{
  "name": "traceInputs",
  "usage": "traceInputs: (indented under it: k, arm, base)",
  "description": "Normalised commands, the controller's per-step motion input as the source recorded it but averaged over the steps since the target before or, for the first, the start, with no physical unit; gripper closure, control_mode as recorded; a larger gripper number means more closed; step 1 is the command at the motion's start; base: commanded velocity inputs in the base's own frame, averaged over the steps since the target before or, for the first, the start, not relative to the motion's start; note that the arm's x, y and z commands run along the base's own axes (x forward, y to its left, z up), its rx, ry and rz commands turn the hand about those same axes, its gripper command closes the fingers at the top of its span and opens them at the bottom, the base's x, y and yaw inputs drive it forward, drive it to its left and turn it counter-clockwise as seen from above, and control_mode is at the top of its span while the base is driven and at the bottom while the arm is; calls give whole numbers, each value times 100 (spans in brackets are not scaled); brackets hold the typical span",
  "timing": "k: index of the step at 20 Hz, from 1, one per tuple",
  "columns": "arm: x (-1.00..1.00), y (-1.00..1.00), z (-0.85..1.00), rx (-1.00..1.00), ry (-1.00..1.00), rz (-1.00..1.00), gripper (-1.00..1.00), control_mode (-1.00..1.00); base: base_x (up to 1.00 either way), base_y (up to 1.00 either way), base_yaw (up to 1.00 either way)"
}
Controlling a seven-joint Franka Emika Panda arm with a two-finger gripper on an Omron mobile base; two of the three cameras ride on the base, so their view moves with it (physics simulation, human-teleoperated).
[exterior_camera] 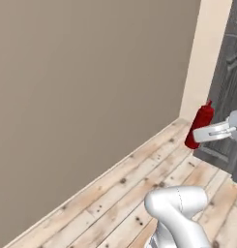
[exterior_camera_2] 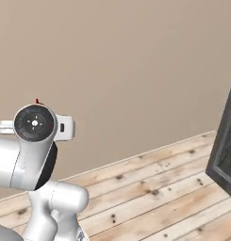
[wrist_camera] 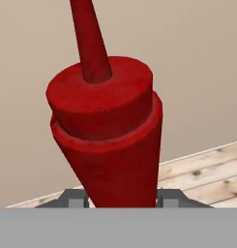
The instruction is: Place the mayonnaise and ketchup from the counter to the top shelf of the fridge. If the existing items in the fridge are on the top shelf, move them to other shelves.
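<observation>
Ketchup carried in the pincer, clear of the floor, with a bare wall behind.

From the left: a plain beige wall (exterior_camera: 91, 97) fills that side, with a wooden plank floor (exterior_camera: 139, 193) below it; further right, in the left base view, the ketchup (exterior_camera: 199, 125) hangs tilted in the air, its nozzle uppermost, the pincer (exterior_camera: 207, 131) clamped across its lower body; at the far right stands a dark grey panel (exterior_camera: 226, 97), which I cannot identify with certainty; in the hand view the two dark fingertips (wrist_camera: 74, 198) press either side of the red bottle well below its shoulder; it looks light, smooth and probably a little squeezable, so a slip or tilt seems the risk; the mid-body hold, under the wider shoulder, seems the soundest place.
</observation>
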Motion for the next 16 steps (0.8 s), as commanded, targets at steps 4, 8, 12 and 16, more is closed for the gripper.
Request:
traceInputs:
  k: [4,8,12,16]
  arm:
    - [0,0,0,0,0,0,100,100]
    - [0,0,0,0,0,0,100,100]
    - [0,0,0,0,0,0,100,100]
    - [0,0,0,0,0,0,100,100]
  base:
    - [49,64,-80]
    - [33,51,-83]
    - [34,31,-83]
    - [60,13,-74]
